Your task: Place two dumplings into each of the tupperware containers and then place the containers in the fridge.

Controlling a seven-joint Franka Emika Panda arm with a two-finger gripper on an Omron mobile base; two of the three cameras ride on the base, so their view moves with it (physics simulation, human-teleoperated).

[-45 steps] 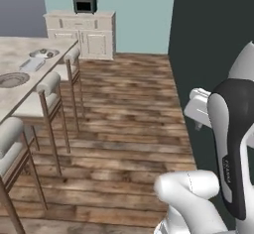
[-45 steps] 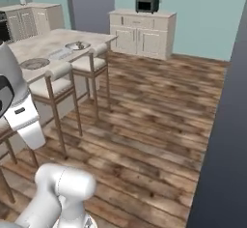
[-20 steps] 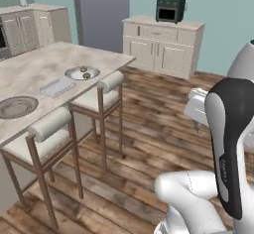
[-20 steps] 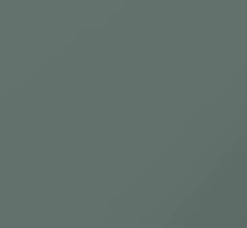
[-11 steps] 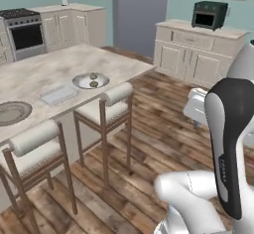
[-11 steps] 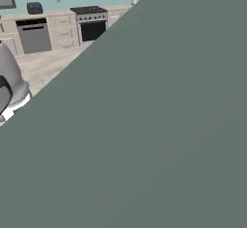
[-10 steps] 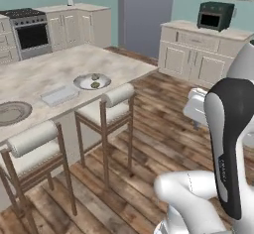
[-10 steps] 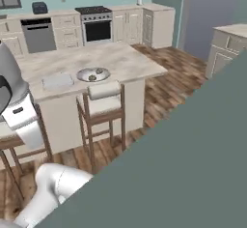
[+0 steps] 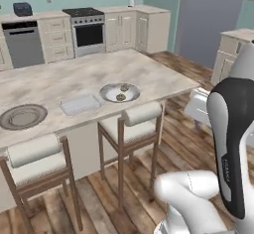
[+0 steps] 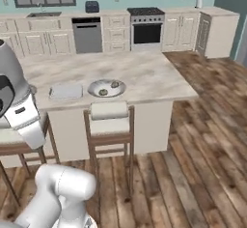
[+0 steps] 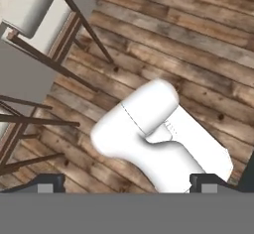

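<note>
A pale marbled island worktop stands ahead of the robot in both base views. On it, close to the near long edge, a white bowl holds two dumplings; one sits toward the bowl's far side, the other toward its near side, and they lie slightly apart. Just beside the bowl, along the same edge, lies one tupperware container, a shallow pale tray that looks empty. Further along that edge, well apart from the tray, rests a round brownish-grey plate.

In the right base view the same bowl and tray sit side by side near the worktop's front edge, the tray to the bowl's left.

Two stools with white padded backs are pushed up to the near edge: one stool right below the bowl, another stool below the plate end.

Beyond the worktop, along the back wall, stand a steel dishwasher and an oven among cream cabinets. A plain grey-blue wall rises at the right of the left base view, past the worktop's far right corner.

In the hand view the gripper points down at the wooden floor, its jaws standing wide apart with nothing between them; a stool's legs and seat show at the upper left.
</note>
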